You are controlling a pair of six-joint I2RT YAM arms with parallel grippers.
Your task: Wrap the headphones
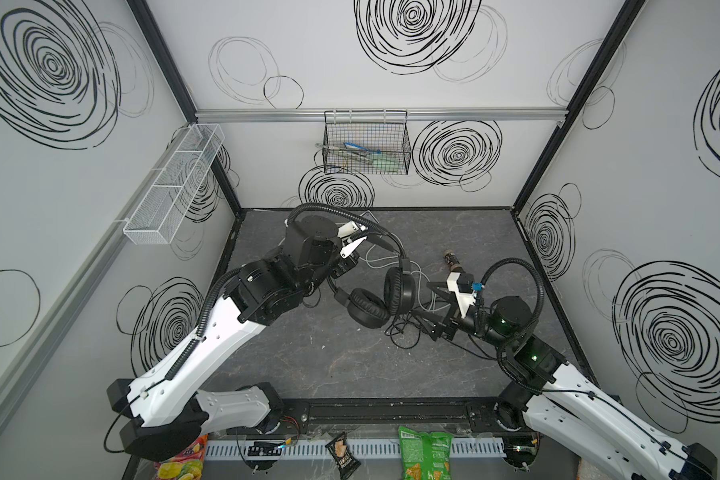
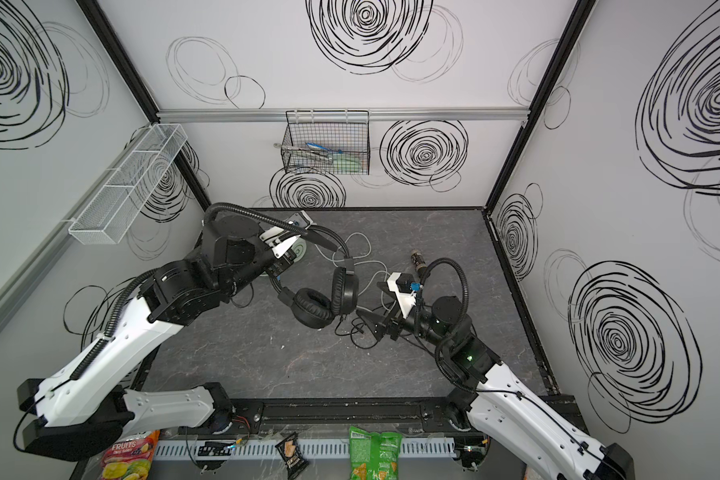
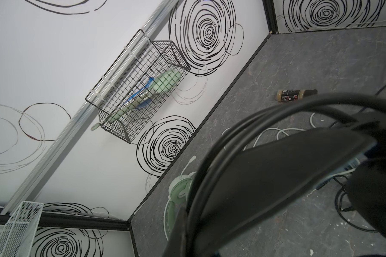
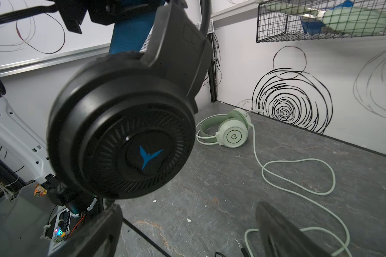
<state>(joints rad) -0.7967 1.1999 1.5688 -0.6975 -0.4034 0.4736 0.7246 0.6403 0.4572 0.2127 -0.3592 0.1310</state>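
The black headphones point(image 1: 385, 297) with blue accents hang above the table in both top views. My left gripper point(image 1: 342, 270) is shut on their headband point(image 3: 265, 173), as the left wrist view shows up close. One ear cup point(image 4: 123, 133) with a blue logo fills the right wrist view. My right gripper point(image 1: 427, 307) stands open beside that ear cup, with nothing between its fingers point(image 4: 283, 231). The black cable point(image 1: 404, 334) lies tangled on the table below. The mint-green headphones point(image 4: 232, 131) lie near the back wall, their white cable point(image 4: 299, 175) looping across the table.
A small brown bottle point(image 1: 452, 261) lies on the table behind the right gripper. A black wire basket point(image 1: 366, 145) with utensils hangs on the back wall and a white mesh basket point(image 1: 175, 183) on the left wall. Snack bags point(image 1: 425, 453) sit past the front rail.
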